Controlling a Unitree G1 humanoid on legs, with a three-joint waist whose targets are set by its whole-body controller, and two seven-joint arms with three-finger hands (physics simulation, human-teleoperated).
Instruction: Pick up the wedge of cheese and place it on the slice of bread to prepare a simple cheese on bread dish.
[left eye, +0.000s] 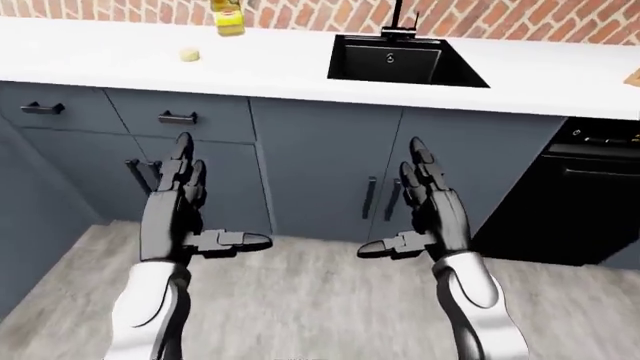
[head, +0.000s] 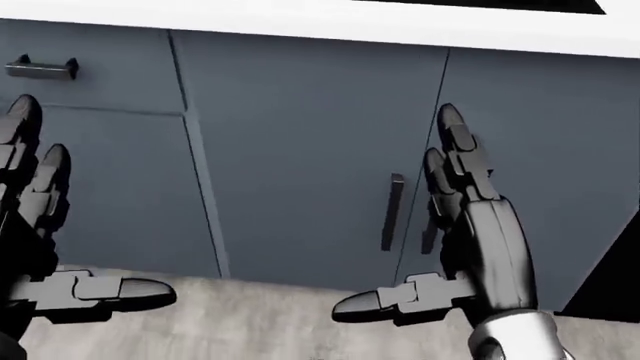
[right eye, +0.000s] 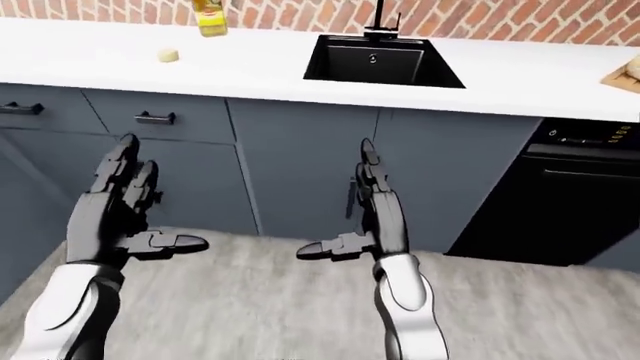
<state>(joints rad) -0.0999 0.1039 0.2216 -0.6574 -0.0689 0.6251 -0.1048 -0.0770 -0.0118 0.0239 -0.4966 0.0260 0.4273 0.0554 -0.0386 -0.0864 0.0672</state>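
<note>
White counter ahead; my left hand and right hand hang spread, empty. Cheese unclear; I risk walking into the cabinets.

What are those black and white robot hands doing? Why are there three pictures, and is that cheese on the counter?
They belong to a robot in a computer-made kitchen. All three pictures come from cameras on its head, looking over its arms. The left hand and right hand are open, fingers spread, holding nothing. On the white counter lie a small pale lump, too small to call cheese, and a yellow bottle. There is also a black sink, with grey cupboards below and a black oven at the right.
</note>
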